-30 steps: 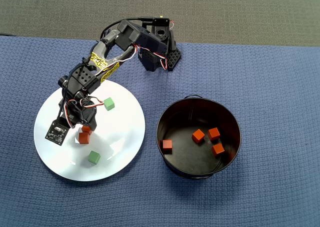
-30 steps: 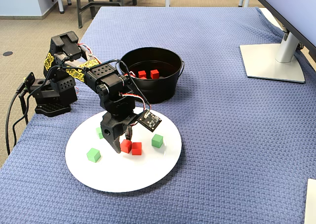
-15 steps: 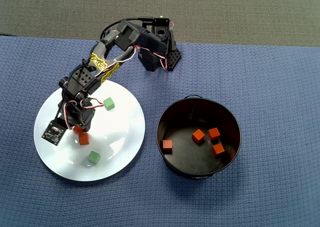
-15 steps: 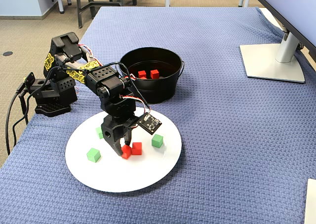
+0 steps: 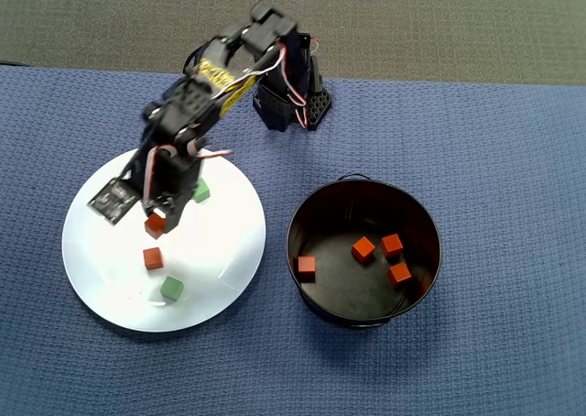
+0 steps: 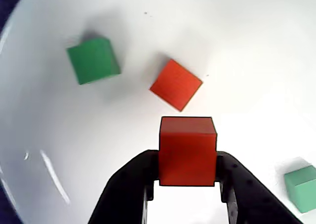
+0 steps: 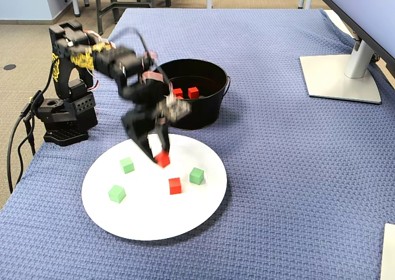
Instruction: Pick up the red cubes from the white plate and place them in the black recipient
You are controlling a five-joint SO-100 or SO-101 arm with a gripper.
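My gripper (image 6: 187,159) is shut on a red cube (image 6: 187,150) and holds it a little above the white plate (image 6: 247,46). It also shows in the overhead view (image 5: 156,218) and in the fixed view (image 7: 160,156). Another red cube (image 6: 176,84) lies on the plate just ahead of it, also seen in the overhead view (image 5: 152,257). The black pot (image 5: 366,319) stands right of the plate (image 5: 101,251) and holds several red cubes (image 5: 363,248).
Green cubes lie on the plate (image 7: 148,221): one (image 7: 127,164), one (image 7: 116,194) and one (image 7: 196,176). The arm's base (image 7: 62,116) stands at the left of the blue cloth. A monitor stand (image 7: 342,76) is at the far right.
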